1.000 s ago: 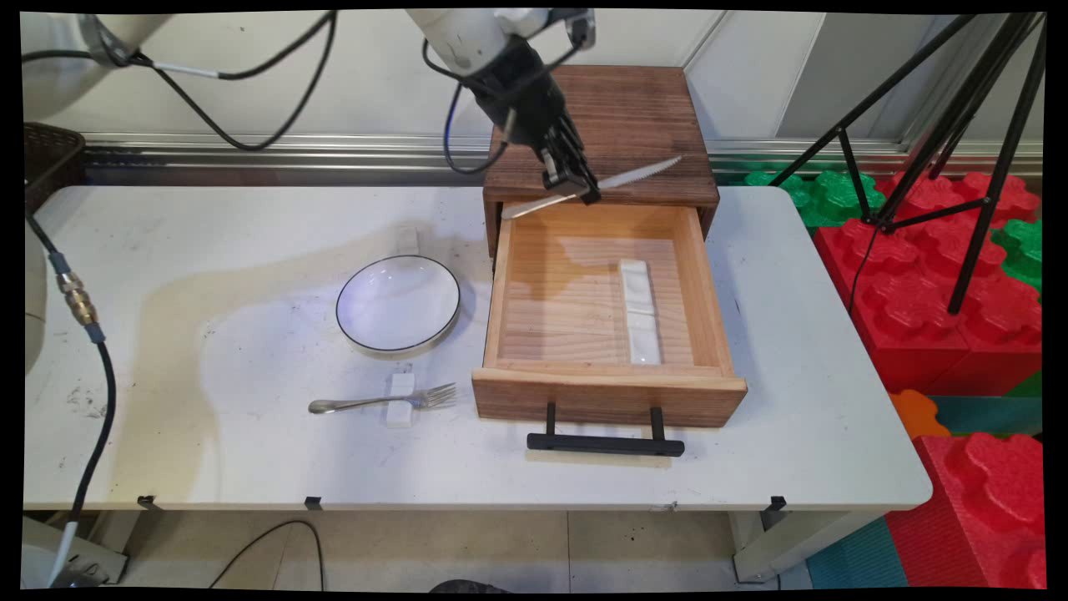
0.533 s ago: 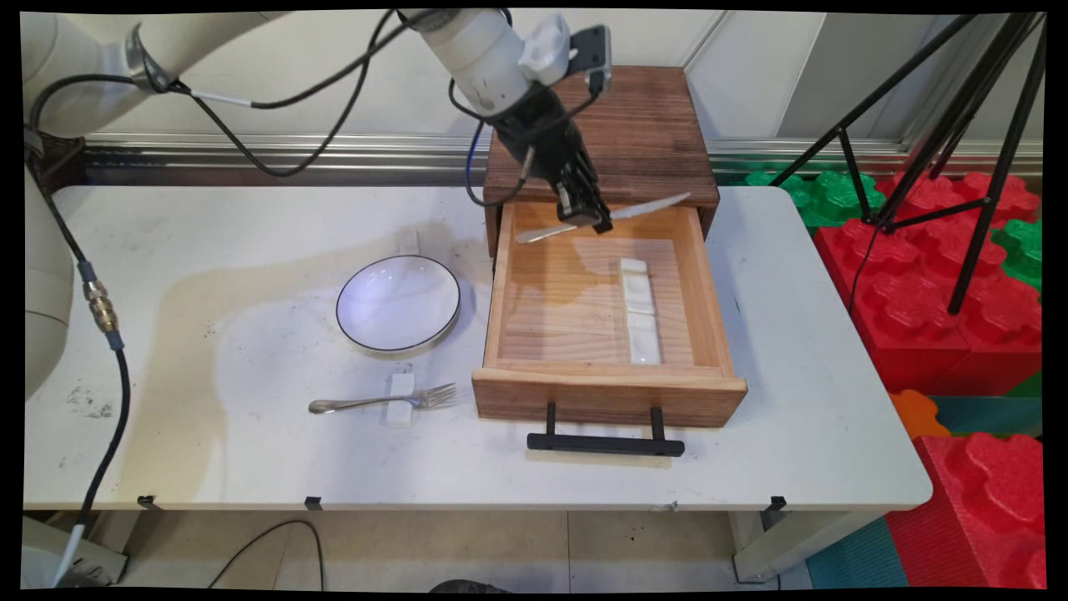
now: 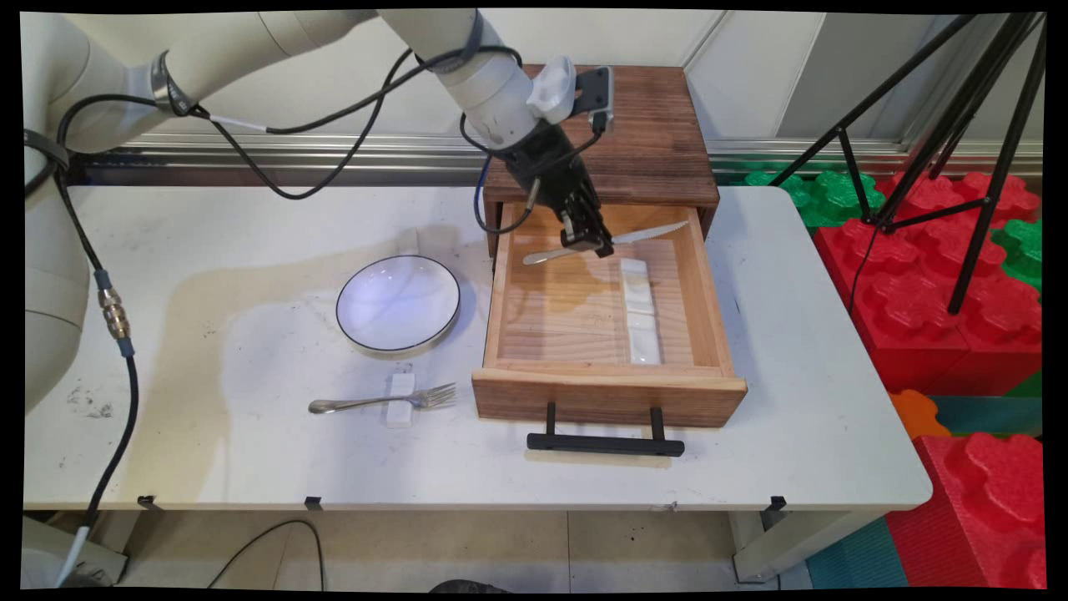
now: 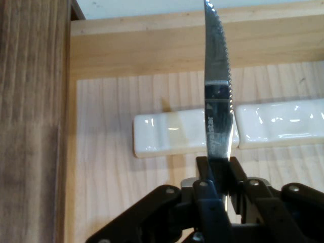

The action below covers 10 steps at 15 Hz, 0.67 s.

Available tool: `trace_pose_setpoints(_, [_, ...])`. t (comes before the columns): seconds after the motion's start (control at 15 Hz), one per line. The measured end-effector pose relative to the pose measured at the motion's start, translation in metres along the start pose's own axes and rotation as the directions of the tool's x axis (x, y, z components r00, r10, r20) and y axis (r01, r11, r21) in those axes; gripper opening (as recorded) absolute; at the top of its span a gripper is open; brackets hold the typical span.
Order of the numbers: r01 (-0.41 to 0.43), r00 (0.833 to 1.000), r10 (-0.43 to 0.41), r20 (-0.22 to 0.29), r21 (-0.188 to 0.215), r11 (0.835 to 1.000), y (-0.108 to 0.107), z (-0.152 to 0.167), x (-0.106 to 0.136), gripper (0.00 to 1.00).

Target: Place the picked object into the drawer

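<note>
White table (image 3: 209, 250), pale wall (image 3: 375, 83); red and green foam blocks (image 3: 943, 275), black tripod (image 3: 959, 125), tiled floor (image 3: 501, 542)

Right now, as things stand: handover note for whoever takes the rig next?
Gripper: shut on the serrated knife, gripped near its middle, blade pointing toward the drawer's right wall, handle toward its left.
Knife: held level above the back part of the open wooden drawer, not touching its floor. Over the last second it came down from in front of the cabinet top into the drawer opening.
In the drawer: two white ceramic rests end to end, right of centre; the hand view shows them directly under the blade.
On the table: fork propped on a white rest, black-rimmed white bowl behind it.
</note>
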Motion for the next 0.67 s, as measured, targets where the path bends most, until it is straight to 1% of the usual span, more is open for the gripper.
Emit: trace_pose_setpoints(0.67, [0.011, 1.000, -0.011, 0.004, -0.010, 1.000, -0.003, 0.028, -0.017, 0.00])
